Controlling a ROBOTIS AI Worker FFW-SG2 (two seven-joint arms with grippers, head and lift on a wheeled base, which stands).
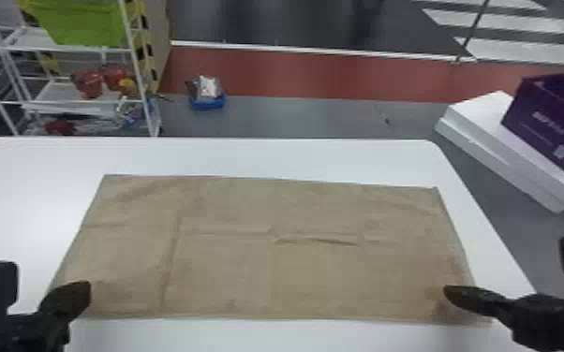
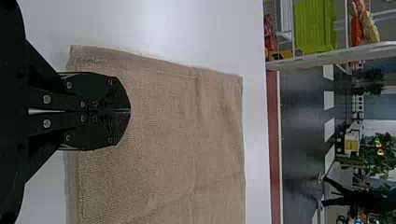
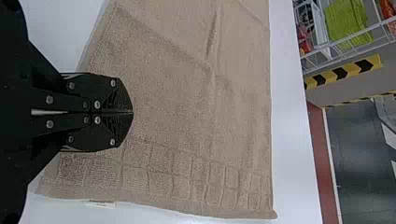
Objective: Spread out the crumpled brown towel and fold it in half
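The brown towel [image 1: 267,271] seemed spread; left gripper [image 2: 129,111], at eight o'clock, and right gripper [image 3: 132,112], at four, were closed; folding likely needed them opened.

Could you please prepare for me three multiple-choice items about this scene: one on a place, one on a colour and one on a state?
1. Where does the brown towel lie?
A) On the floor
B) On the table
C) On a rack shelf

2. What colour is the box beyond the table's right side?
A) Purple
B) Green
C) White

3. How are the left gripper's fingers?
A) Wide apart
B) Half open
C) Together

1: B, the tabletop shows all around it. 2: A, its sides are purple. 3: C, their tips meet.
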